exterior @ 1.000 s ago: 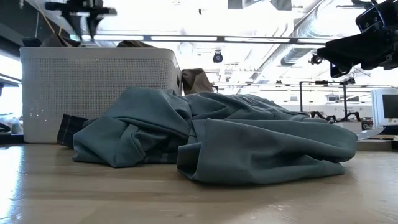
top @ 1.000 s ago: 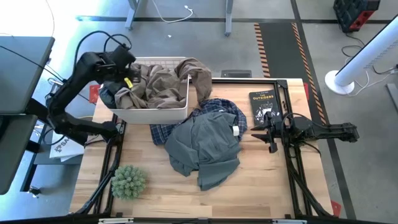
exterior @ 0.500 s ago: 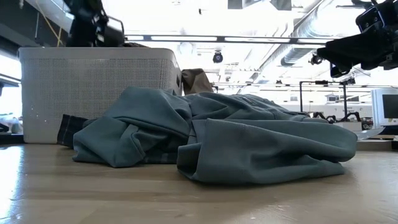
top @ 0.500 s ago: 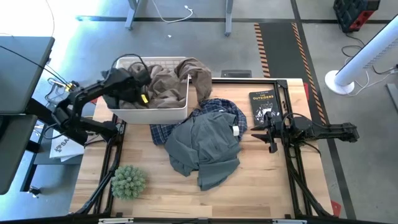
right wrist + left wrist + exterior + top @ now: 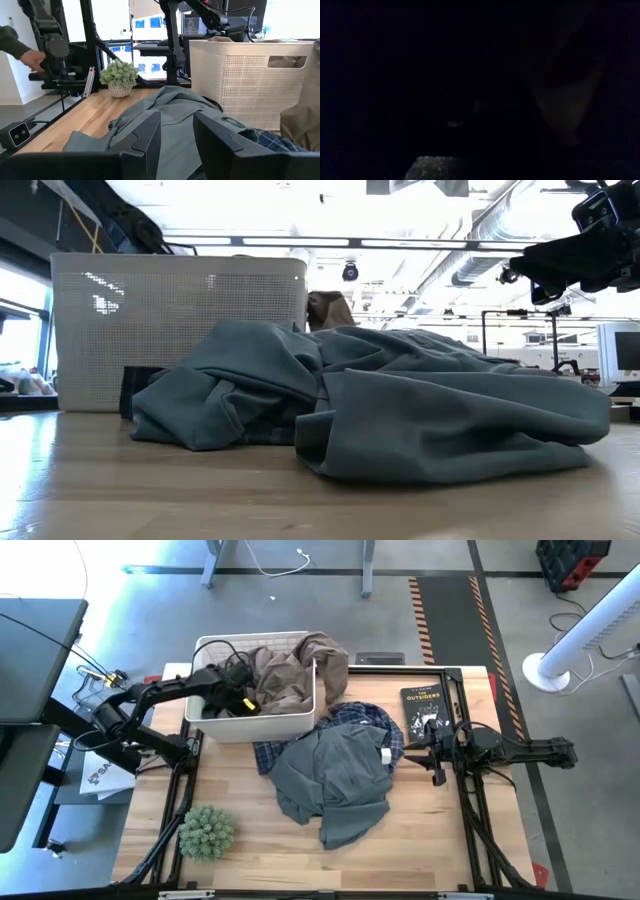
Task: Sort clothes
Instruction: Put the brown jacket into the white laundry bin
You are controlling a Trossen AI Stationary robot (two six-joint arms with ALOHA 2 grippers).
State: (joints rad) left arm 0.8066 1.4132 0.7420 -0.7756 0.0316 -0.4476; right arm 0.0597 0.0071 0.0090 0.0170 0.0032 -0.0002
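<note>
A white plastic basket (image 5: 255, 725) stands at the table's far left. In it lies a taupe-brown garment (image 5: 290, 675), with one end hanging over the basket's right wall. My left gripper (image 5: 232, 700) is down inside the basket, shut, next to that garment. A grey-green T-shirt (image 5: 335, 780) lies crumpled in the middle of the table. It partly covers a blue plaid shirt (image 5: 355, 718) by the basket. My right gripper (image 5: 432, 752) hovers open to the T-shirt's right, with nothing between its fingers (image 5: 150, 125). My left gripper reaches into the basket slanting down from the table's left, beside the taupe-brown garment. Its own body and the basket's wall hide the fingertips, and its wrist view is dark. I cannot tell whether it has cloth between its fingers.
A black book (image 5: 422, 705) lies at the far right, just beyond my right gripper. A small potted plant (image 5: 207, 830) stands near the front left corner. Beyond the table's near edge, toward its left end, a person's hand (image 5: 31, 60) is on a device. Bare wood lies along the near edge.
My left gripper has come down from above the basket's left rim into the basket, moving toward the table's right. The basket has slid a little to the right. It has nudged the plaid shirt and the T-shirt the same way.
</note>
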